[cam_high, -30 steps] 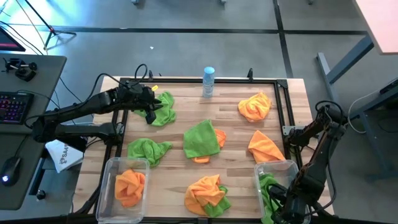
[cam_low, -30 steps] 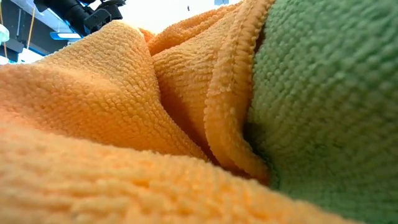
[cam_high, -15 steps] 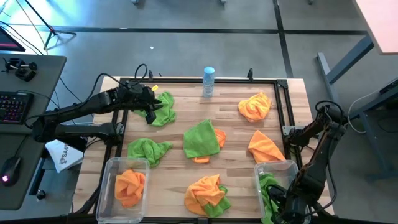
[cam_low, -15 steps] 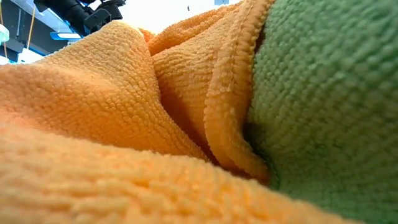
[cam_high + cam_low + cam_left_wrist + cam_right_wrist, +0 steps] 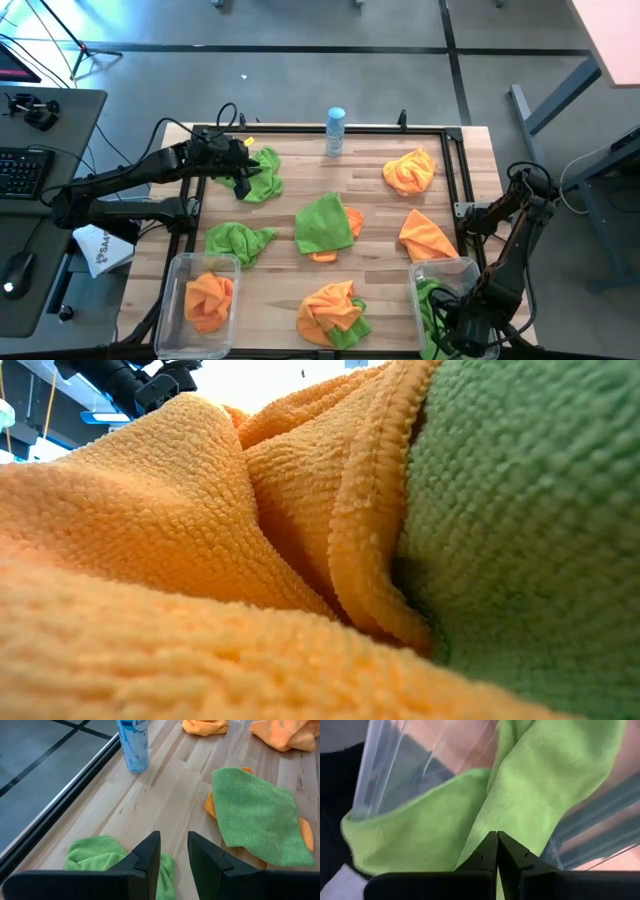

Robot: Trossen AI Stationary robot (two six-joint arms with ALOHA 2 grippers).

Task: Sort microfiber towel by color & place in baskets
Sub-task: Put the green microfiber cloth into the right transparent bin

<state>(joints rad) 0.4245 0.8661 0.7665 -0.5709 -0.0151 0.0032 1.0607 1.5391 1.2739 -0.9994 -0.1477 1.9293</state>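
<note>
Orange and green microfiber towels lie spread over the wooden table. My left gripper hangs open over the edge of a green towel at the far left, with bare wood showing between its fingers. The left basket at the near edge holds an orange towel. The right basket holds a green towel. My right gripper is shut right over that towel, inside the basket's clear walls. Whether its tips touch the cloth, I cannot tell.
Two green towels, a green one on an orange one, an orange-and-green heap and two orange towels lie loose. A white-and-blue bottle stands at the far edge. A black frame borders the table.
</note>
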